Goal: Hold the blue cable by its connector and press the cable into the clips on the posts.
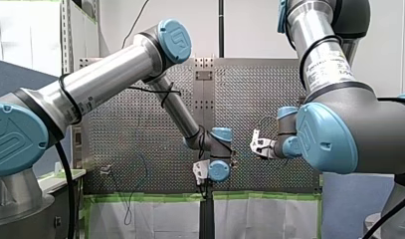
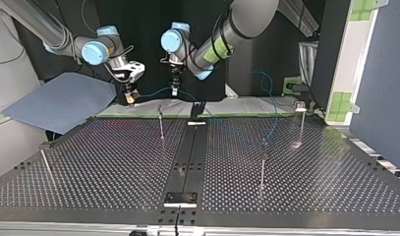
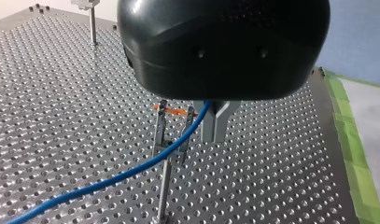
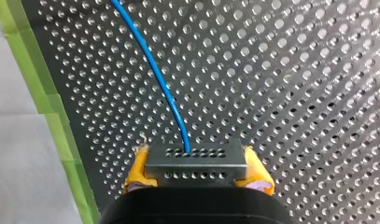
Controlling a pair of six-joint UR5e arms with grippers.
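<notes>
My right gripper (image 4: 195,173) is shut, its yellow pads (image 4: 137,169) clamping a dark grey connector (image 4: 195,158). The blue cable (image 4: 155,70) runs out of that connector over the perforated table. In the top view the cable (image 2: 156,92) spans from my right gripper (image 2: 130,97) to my left gripper (image 2: 174,90). My left gripper (image 3: 214,136) is shut on the blue cable (image 3: 131,171), just above and beside a forked clip (image 3: 171,145) on a thin post. The cable crosses that fork; I cannot tell if it sits in it.
More clip posts stand on the table (image 2: 114,162): one at the right (image 2: 263,167), one far right (image 2: 300,120) and one at the left edge (image 2: 46,164). Green tape (image 4: 47,107) marks the table edge. Slack cable (image 2: 266,88) loops behind.
</notes>
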